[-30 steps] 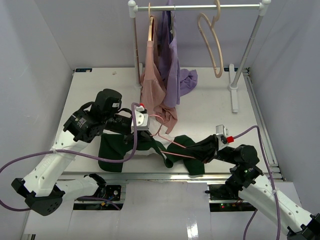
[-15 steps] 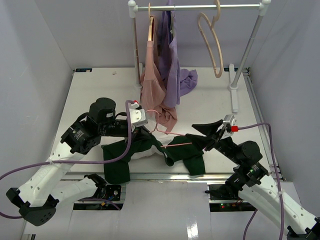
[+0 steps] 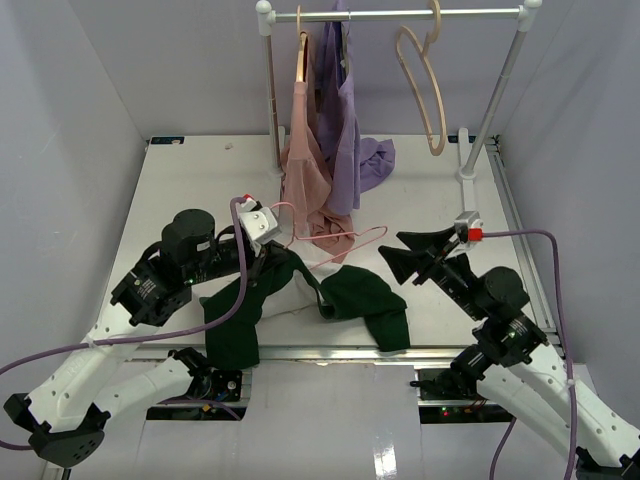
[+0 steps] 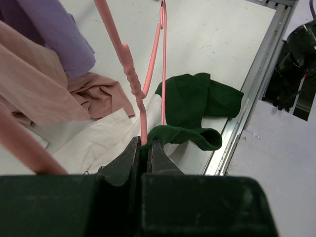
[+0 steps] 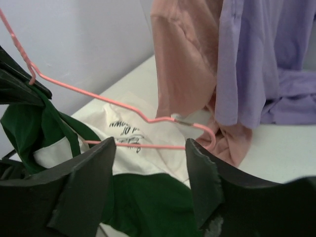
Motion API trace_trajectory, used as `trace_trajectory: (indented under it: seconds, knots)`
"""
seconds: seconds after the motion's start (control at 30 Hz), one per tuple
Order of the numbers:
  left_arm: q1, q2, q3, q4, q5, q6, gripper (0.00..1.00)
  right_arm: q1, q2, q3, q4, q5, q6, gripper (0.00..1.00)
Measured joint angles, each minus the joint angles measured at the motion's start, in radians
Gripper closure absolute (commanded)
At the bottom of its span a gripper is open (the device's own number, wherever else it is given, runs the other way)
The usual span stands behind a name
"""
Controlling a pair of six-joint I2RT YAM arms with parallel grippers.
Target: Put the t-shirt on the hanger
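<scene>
Right gripper (image 5: 150, 144) has released and moved toward 1 o'clock, fingers apart. Left gripper (image 4: 143, 148) stays clamped on hanger (image 4: 132, 80) neck plus green fabric. T-shirt (image 3: 365, 295) heaped at table's 6 o'clock; hanger's far end looks bare, so threading appears unfinished.

Pink hanger (image 5: 148, 146) (cream-and-green t-shirt (image 3: 365, 298))

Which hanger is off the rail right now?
The thin pink wire hanger, clamped in the left hand; the thick beige one hangs on the rail.
</scene>
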Motion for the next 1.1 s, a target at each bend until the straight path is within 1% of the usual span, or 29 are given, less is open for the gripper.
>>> trace_trajectory:
  seconds: [0.1,0.27,0.37,0.5,0.67,0.73,1.1]
  knots:
    - [0.0,-0.016,-0.024,0.021,-0.042,-0.029,1.0,0.0,0.076,0.043,-0.043,-0.009,0.015,0.41]
    - [0.0,-0.025,-0.056,0.055,-0.092,-0.071,1.0,0.006,0.159,0.055,-0.066,-0.029,0.049,0.42]
    - [0.0,-0.025,-0.069,0.072,-0.12,-0.096,1.0,0.034,0.199,0.055,-0.068,-0.03,0.061,0.42]
    - [0.0,-0.021,-0.074,0.088,-0.146,-0.122,1.0,0.133,0.261,0.056,-0.068,-0.006,0.066,0.42]
    - [0.0,-0.028,-0.077,0.105,-0.161,-0.142,1.0,0.334,0.355,0.055,-0.075,0.109,0.064,0.42]
    - [0.0,-0.039,-0.088,0.11,-0.167,-0.146,1.0,0.391,0.383,0.055,-0.071,0.14,0.062,0.42]
    - [0.0,-0.049,-0.111,0.113,-0.172,-0.149,1.0,0.484,0.505,0.041,-0.01,0.287,0.073,0.44]
